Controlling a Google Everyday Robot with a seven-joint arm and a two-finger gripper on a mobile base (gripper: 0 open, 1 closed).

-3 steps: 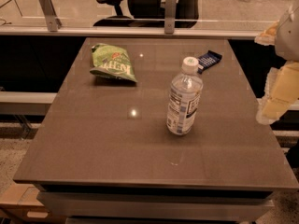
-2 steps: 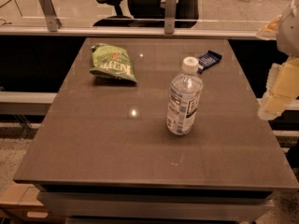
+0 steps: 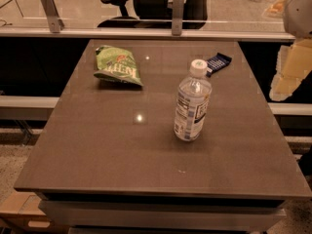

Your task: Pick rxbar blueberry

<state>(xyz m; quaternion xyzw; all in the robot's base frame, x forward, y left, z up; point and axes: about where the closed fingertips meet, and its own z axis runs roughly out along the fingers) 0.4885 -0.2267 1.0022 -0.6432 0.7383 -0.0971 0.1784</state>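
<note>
- rxbar blueberry (image 3: 218, 63): small flat dark navy wrapper with white markings, lying at the far right of the table (image 3: 122, 155), just behind the bottle's cap and partly hidden by it.
- water bottle (image 3: 192, 104): clear, upright, white cap on; fill level cannot be told.
- green chip bag (image 3: 117, 66): crinkled, lying far left.
- count: one bar, one bottle, one bag.
- gripper (image 3: 285, 77): pale, off the table's right edge, well apart from the bar; fully open.
</note>
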